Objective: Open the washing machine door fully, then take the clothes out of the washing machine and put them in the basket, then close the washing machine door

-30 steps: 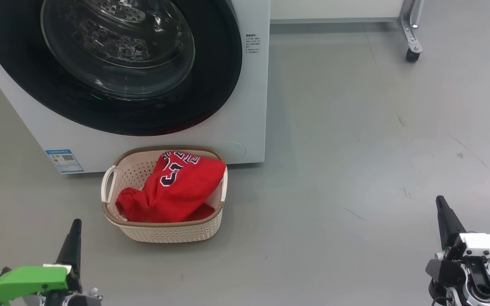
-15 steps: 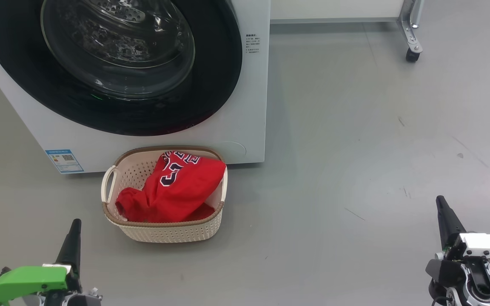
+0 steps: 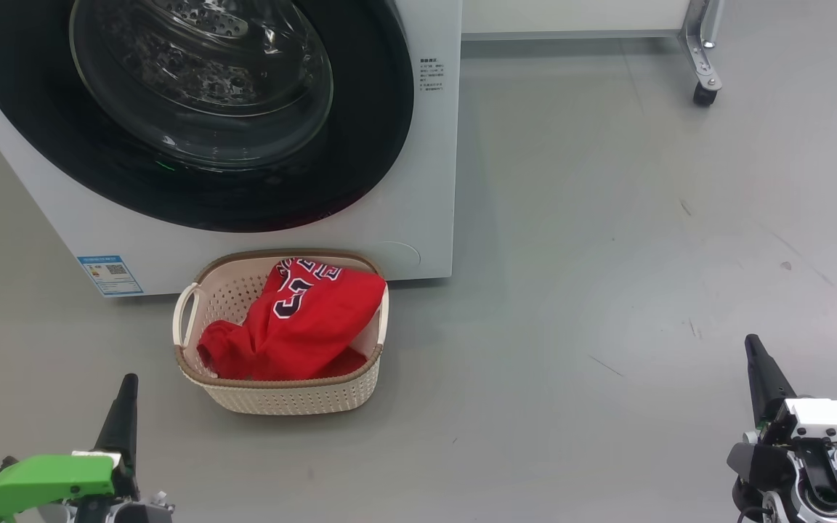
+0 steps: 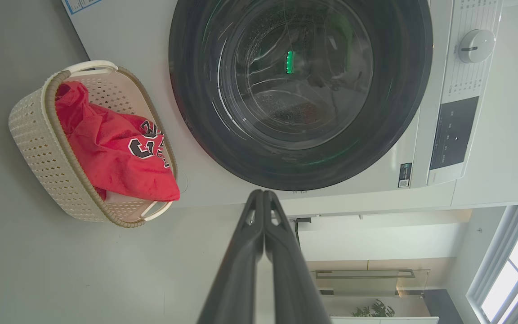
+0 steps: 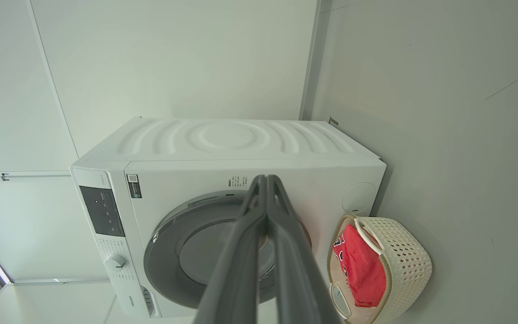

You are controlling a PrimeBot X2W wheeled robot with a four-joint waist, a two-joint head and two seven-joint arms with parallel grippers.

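The white washing machine [image 3: 426,181] fills the upper left of the head view, and its round black-rimmed door [image 3: 193,109] lies flat against the front, closed. On the floor before it stands the cream basket [image 3: 288,399] holding the red clothes [image 3: 302,319]. My left gripper [image 3: 128,381] sits low at the left, shut and empty, short of the basket. Far to the right, my right gripper [image 3: 751,341] is shut and empty too. The left wrist view has the door [image 4: 299,90], the basket [image 4: 38,148], the clothes [image 4: 106,144] and pressed-together fingers [image 4: 263,198]. The right wrist view shows the machine [image 5: 241,148] and basket [image 5: 403,261].
Grey floor stretches wide to the right of the machine. A metal frame leg on a caster [image 3: 704,93] stands at the far right back. A blue label [image 3: 110,274] marks the machine's lower left front.
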